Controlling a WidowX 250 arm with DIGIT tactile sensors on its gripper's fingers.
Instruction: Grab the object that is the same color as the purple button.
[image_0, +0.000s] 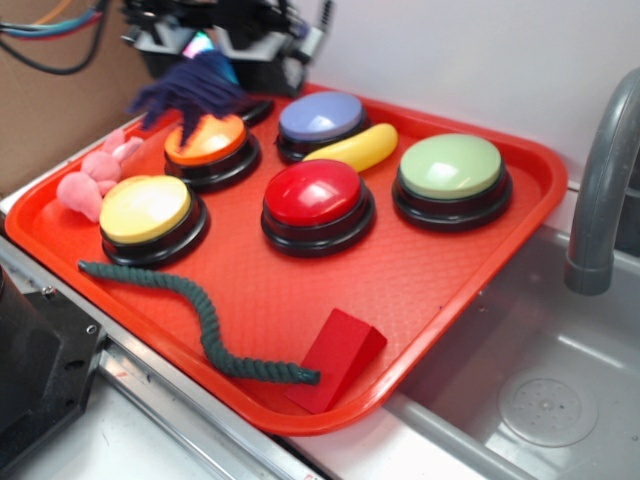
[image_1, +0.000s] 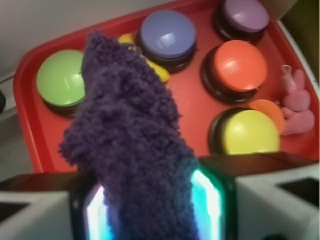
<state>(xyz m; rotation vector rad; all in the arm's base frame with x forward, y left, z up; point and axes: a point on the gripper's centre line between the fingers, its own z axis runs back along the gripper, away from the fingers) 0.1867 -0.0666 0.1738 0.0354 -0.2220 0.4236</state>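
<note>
The object, a dark purple knitted rag (image_0: 190, 95), hangs in the air over the back left of the red tray (image_0: 400, 290), just above the orange button (image_0: 205, 140). My gripper (image_0: 210, 50) is shut on its upper end. In the wrist view the rag (image_1: 132, 145) fills the gap between the two glowing fingers of the gripper (image_1: 150, 205) and droops toward the tray (image_1: 192, 100). The purple button (image_0: 322, 115), mauve on a black base, sits at the tray's back, mostly hidden behind the rag. It shows beyond the rag (image_1: 167, 34) in the wrist view.
The tray also holds a yellow button (image_0: 145, 208), red button (image_0: 317, 192), green button (image_0: 452, 165), a blue button (image_1: 246, 15), a yellow banana (image_0: 357, 148), a green rope (image_0: 190, 310), a red wedge (image_0: 335, 358) and a pink plush (image_0: 95, 175). A grey faucet (image_0: 600, 180) and sink (image_0: 540, 400) lie right.
</note>
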